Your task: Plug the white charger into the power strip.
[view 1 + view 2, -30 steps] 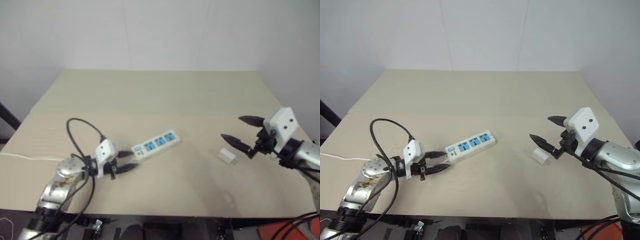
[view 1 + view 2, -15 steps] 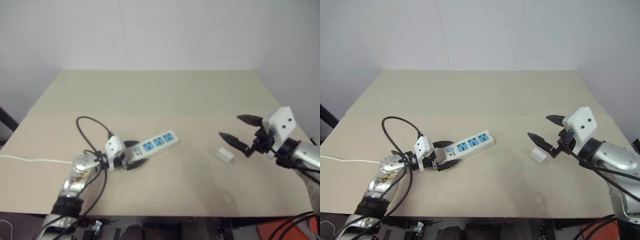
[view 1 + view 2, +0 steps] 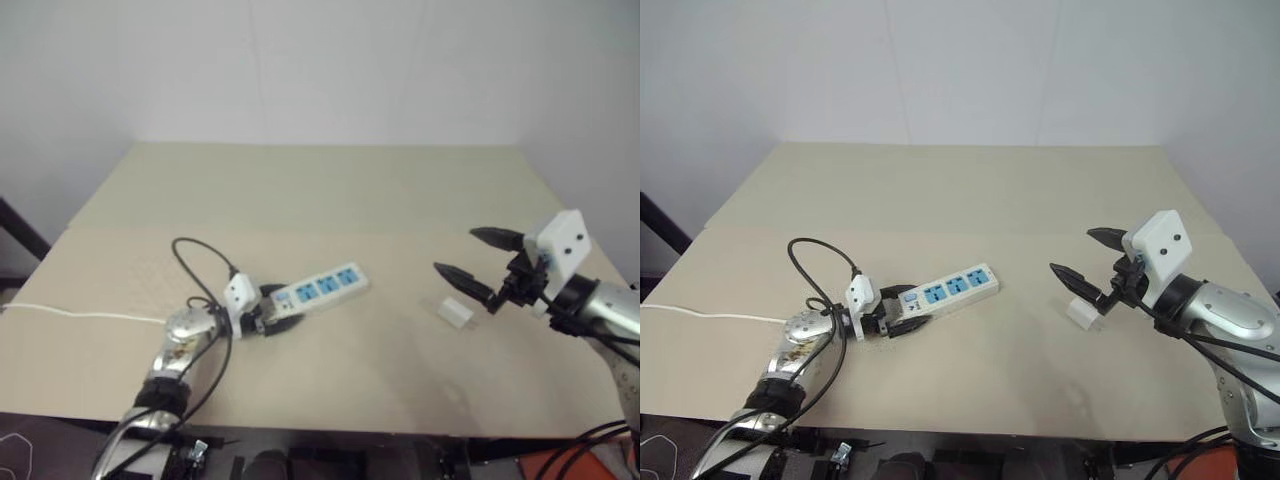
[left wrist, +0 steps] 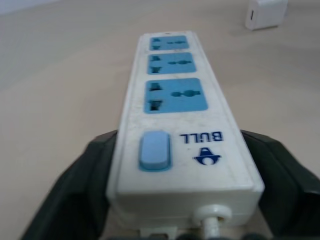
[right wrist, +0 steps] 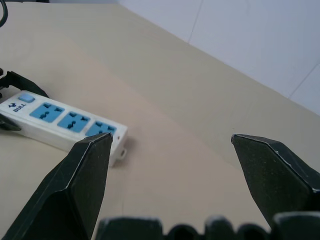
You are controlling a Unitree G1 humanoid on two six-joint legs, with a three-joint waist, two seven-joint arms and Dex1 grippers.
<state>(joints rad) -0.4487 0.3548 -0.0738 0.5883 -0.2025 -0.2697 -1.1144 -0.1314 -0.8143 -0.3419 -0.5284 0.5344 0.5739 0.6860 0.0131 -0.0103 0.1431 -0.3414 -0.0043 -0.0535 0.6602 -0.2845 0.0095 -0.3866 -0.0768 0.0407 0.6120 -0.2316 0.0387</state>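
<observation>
The white charger [image 3: 1083,314] lies on the worktop [image 3: 980,200] just below the right hand [image 3: 1087,258], whose fingers stand apart. Probably light, rigid, smooth: grasp its flat sides. The left hand [image 3: 898,309] brackets the power strip [image 3: 945,292] at its switch end, grip unconfirmed.

It looked like a bare robotics test room: a plain beige rectangular tabletop [image 3: 970,190] filled the frame's middle, with blank white walls [image 3: 960,70] across the top.

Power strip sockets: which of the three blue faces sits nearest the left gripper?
The end socket beside the blue switch on the power strip; the left gripper straddles that cord end.
</observation>
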